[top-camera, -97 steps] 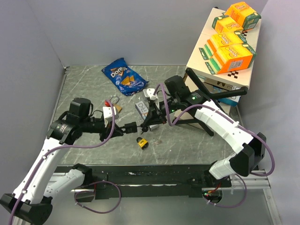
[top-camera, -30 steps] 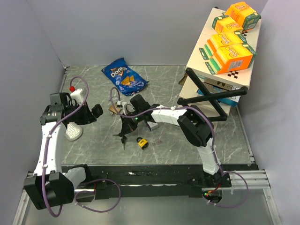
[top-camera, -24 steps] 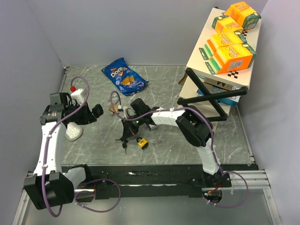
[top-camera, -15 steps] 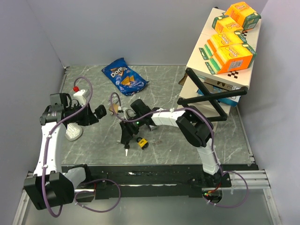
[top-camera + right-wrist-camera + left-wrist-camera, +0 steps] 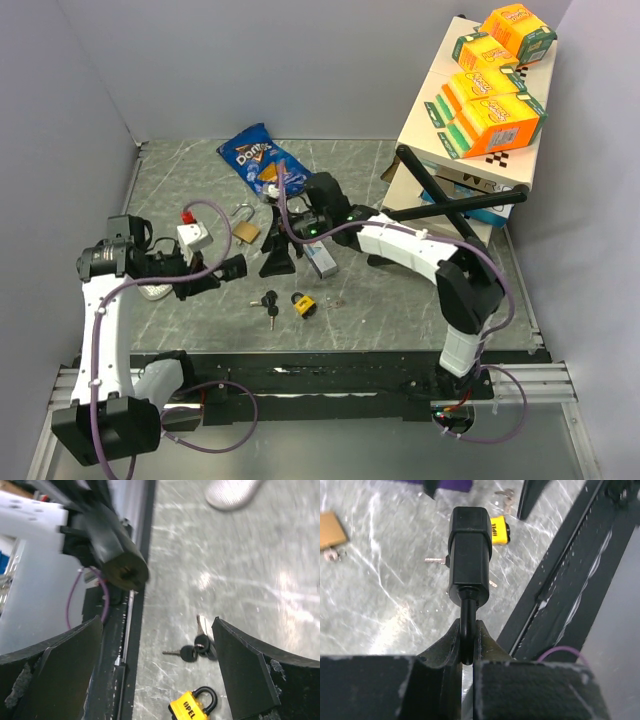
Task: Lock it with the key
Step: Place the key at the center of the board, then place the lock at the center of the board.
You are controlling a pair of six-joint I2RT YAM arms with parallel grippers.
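A small yellow padlock (image 5: pixel 303 305) (image 5: pixel 499 530) (image 5: pixel 193 705) lies on the marble table with its shackle down. Just to its left lies a bunch of black-headed keys (image 5: pixel 270 300) (image 5: pixel 197 647) (image 5: pixel 505 495), with nothing touching it. My right gripper (image 5: pixel 280 260) (image 5: pixel 156 622) hangs wide open and empty, above and behind the keys. My left gripper (image 5: pixel 213 275) (image 5: pixel 468 641) is shut on the thin stem of a black block-shaped piece (image 5: pixel 233 266) (image 5: pixel 469 550) (image 5: pixel 119 560), which points toward the keys and padlock from the left.
A brass padlock (image 5: pixel 244 231) with its shackle raised lies behind. Nearby are a white plug (image 5: pixel 192 236), a grey box (image 5: pixel 320 258), a Doritos bag (image 5: pixel 262 162) and a white object (image 5: pixel 152 290) (image 5: pixel 231 492). Stacked cartons (image 5: pixel 480 110) and a black stand (image 5: pixel 445 200) fill the right. The black front rail (image 5: pixel 330 365) runs along the near edge.
My right gripper has opened, left the keys on the table beside the yellow padlock, and pulled back and up. My left arm has swung in toward the middle with the black piece.
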